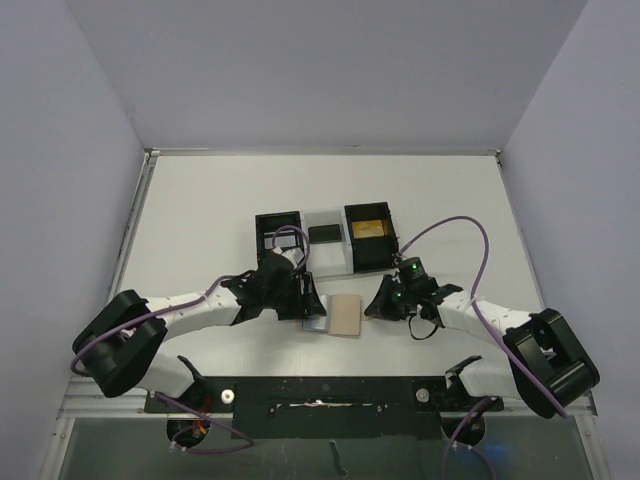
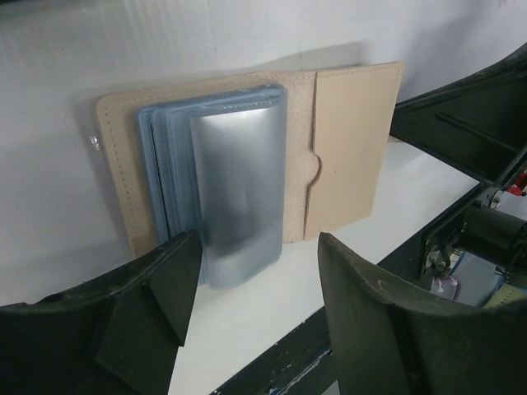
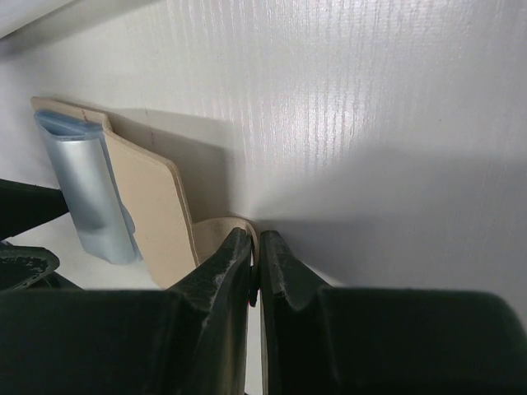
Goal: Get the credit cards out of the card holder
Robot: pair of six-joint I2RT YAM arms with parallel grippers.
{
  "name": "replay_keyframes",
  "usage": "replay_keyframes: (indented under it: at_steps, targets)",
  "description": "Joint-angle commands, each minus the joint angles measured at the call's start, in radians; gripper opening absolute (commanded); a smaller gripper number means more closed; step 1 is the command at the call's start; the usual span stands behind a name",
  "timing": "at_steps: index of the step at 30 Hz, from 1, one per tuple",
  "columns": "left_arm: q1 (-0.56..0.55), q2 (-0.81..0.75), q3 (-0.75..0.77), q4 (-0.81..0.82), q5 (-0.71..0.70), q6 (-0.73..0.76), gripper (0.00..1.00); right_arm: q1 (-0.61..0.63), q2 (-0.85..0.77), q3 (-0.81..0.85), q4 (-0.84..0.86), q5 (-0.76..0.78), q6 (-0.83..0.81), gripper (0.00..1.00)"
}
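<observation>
The tan card holder point(image 1: 346, 315) lies open on the table between both grippers. In the left wrist view its tan pocket panel point(image 2: 354, 140) is on the right. A stack of blue-grey sleeves with a silvery card point(image 2: 239, 189) sticks out past its near edge. My left gripper point(image 2: 257, 255) is open, its fingers on either side of that card's end and not closed on it. My right gripper point(image 3: 255, 240) is shut on the curled tan flap of the card holder point(image 3: 152, 206). The silvery card point(image 3: 90, 189) shows at the holder's left side.
A black three-compartment tray point(image 1: 325, 238) stands just behind the grippers, with a yellowish item in its right compartment point(image 1: 368, 228) and a dark card in the middle one. The table's front rail point(image 1: 320, 395) runs close below the holder.
</observation>
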Motion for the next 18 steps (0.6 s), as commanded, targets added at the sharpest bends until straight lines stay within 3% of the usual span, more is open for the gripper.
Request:
replay_keyframes:
  at_steps: [1,7,12,18]
  targets:
    - [-0.006,0.037,0.038,0.048,0.009,-0.013,0.58,-0.007,0.015,0.017,-0.003,0.027,-0.021,0.07]
    - [-0.015,0.067,0.039,0.065,0.023,-0.019,0.58,-0.007,0.021,0.02,0.004,0.013,-0.025,0.08]
    - [-0.02,0.072,0.039,0.172,0.078,-0.048,0.56,-0.005,0.015,0.023,-0.01,0.005,-0.026,0.11]
    - [-0.053,0.1,0.162,0.213,0.11,-0.005,0.53,-0.007,-0.002,0.051,-0.065,0.05,-0.043,0.13]
